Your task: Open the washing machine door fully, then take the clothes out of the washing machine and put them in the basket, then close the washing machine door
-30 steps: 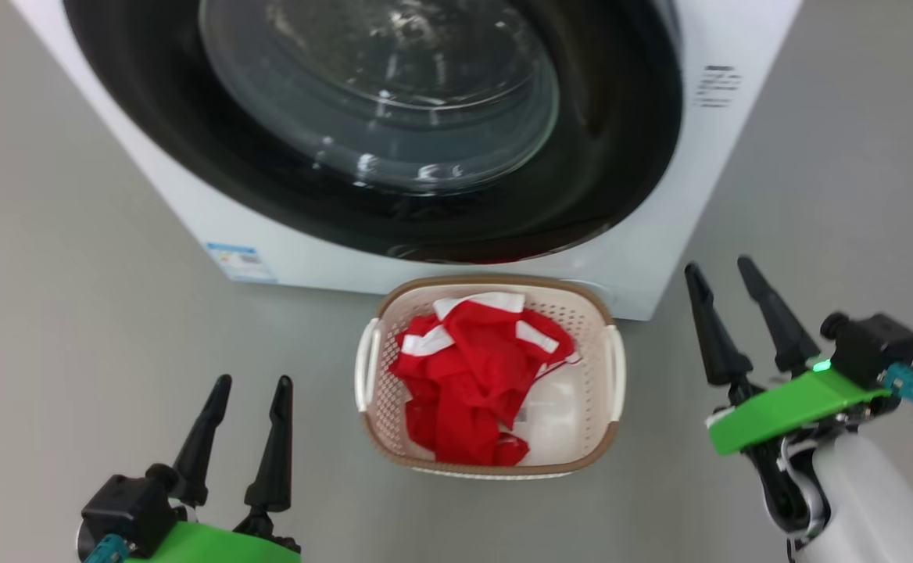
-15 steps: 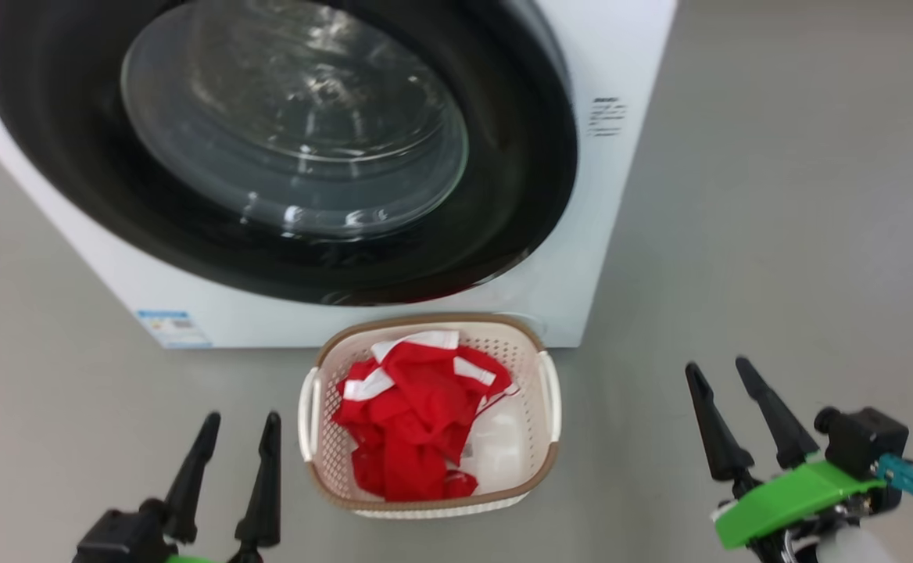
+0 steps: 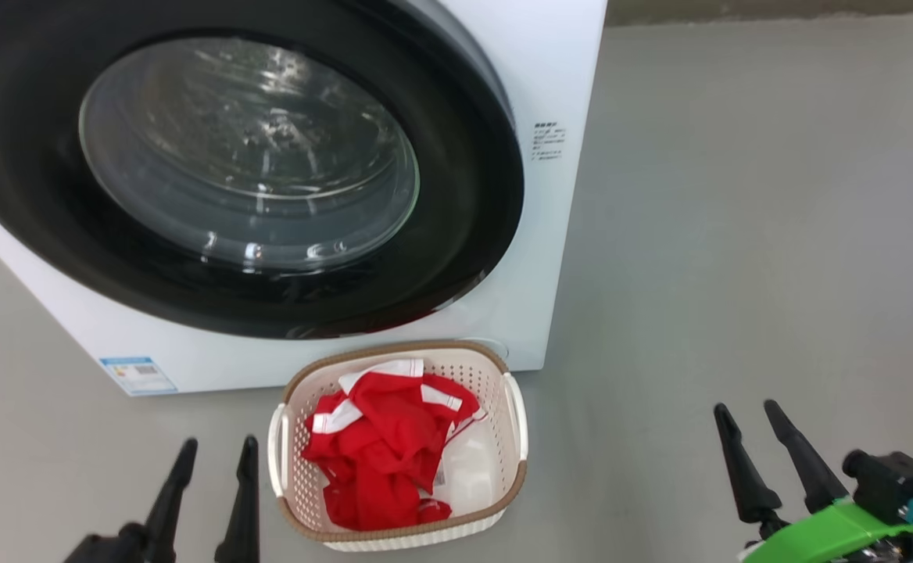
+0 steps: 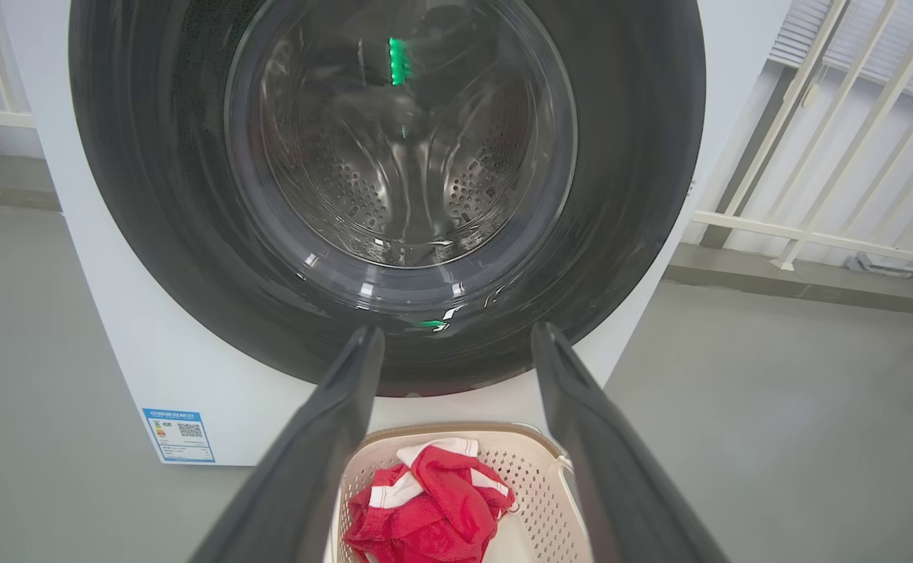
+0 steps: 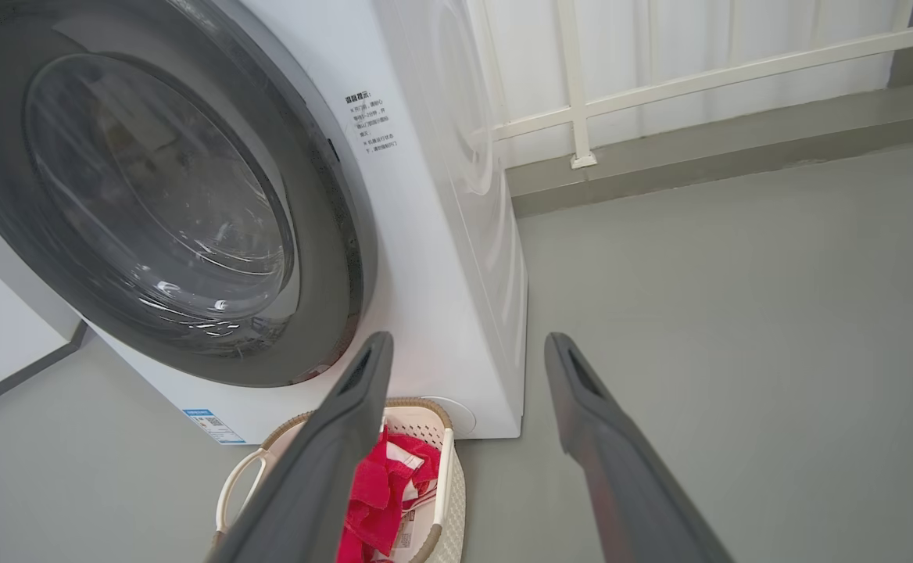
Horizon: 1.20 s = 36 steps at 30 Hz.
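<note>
Fingers of the left gripper (image 3: 220, 444) stand apart and bare at the near left. Farther back, the washing machine (image 3: 558, 70) has the washing machine door (image 3: 464, 234) shut against its front, with the steel drum (image 4: 363, 195) visible through the glass. Just in front of it on the floor (image 3: 738, 234) sits the basket (image 3: 394, 348), with the clothes (image 3: 378, 453) heaped toward its left side. At the near right, the right gripper (image 3: 744, 407) has its fingers spread, holding nothing.
</note>
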{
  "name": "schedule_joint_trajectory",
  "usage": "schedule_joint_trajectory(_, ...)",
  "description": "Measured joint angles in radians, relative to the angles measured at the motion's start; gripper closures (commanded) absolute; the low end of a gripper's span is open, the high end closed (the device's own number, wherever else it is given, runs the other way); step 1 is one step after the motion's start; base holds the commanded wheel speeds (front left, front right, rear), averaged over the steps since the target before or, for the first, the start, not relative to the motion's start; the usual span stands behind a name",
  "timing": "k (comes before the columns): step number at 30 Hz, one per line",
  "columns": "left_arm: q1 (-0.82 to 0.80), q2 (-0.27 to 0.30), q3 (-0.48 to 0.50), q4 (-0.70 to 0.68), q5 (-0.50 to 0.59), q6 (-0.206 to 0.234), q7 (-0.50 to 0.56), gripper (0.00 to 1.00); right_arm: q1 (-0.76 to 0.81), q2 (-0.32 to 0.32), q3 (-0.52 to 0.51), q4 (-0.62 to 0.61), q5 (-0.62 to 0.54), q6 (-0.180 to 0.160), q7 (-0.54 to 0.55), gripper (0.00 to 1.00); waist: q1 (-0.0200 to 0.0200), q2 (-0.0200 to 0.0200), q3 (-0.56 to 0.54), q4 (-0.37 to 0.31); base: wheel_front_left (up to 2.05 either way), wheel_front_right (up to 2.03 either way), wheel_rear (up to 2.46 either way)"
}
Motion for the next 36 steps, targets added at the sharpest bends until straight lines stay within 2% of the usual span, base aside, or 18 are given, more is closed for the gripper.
schedule_joint_trajectory(9,0.031,0.002,0.013,0.0,0.017,0.0,0.0,0.0,0.046,0.002,-0.047,-0.015,0.0,0.0,0.0,0.0,0.0001,0.0,-0.024,-0.012,0.0,0.0,0.0)
schedule_joint_trajectory(31,0.047,-0.002,0.03,-0.036,-0.013,0.0,0.0,0.0,0.067,0.023,-0.055,-0.023,-0.002,0.0,0.0,0.0,0.0,0.0,-0.027,-0.015,0.0,0.0,0.0)
schedule_joint_trajectory(32,0.048,-0.003,0.029,-0.029,-0.014,0.001,0.002,1.0,0.066,0.026,-0.053,-0.017,0.0,0.0,0.0,1.0,0.0,0.0,-0.027,-0.015,0.0,0.0,0.0)
schedule_joint_trajectory(36,0.049,-0.015,0.019,0.025,-0.014,0.002,0.003,1.0,0.067,0.048,-0.043,0.036,0.0,0.0,0.0,1.0,0.0,0.0,-0.027,-0.015,0.0,0.0,0.0)
